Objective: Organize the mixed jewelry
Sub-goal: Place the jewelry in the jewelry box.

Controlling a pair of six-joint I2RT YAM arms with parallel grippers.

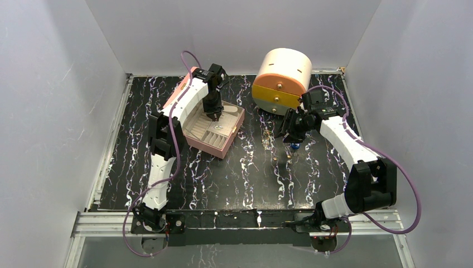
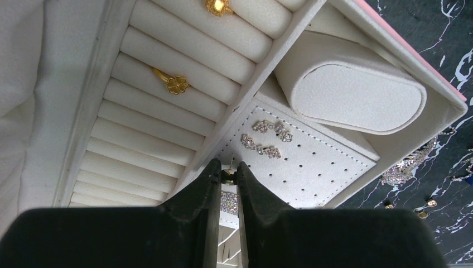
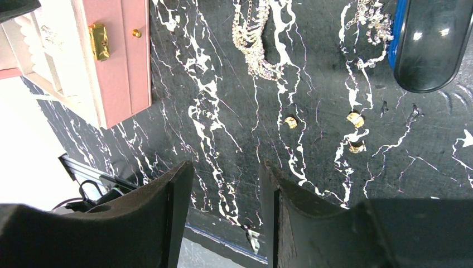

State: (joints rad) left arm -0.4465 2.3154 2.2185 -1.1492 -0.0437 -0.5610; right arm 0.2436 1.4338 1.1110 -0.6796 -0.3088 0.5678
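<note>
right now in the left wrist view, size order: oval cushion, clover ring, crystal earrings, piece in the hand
oval cushion
clover ring, crystal earrings: too alike to rank
piece in left hand, mostly hidden

In the box point(image 2: 442, 109): two gold rings point(image 2: 175, 84) point(image 2: 218, 5), two crystal earrings point(image 2: 272, 129) point(image 2: 260, 146); one gold stud point(image 2: 228, 177) in the left end effector point(image 2: 228, 169). On the bench point(image 3: 446, 167): three gold pieces point(image 3: 290, 121) point(image 3: 355, 119) point(image 3: 357, 147), two glittering chains point(image 3: 254, 47) point(image 3: 375, 21).

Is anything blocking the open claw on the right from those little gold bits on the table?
Nothing visible does. The right claw hangs open over the table, and the gold bits lie loose just ahead of it. The blue object and chain lie beyond them.
</note>
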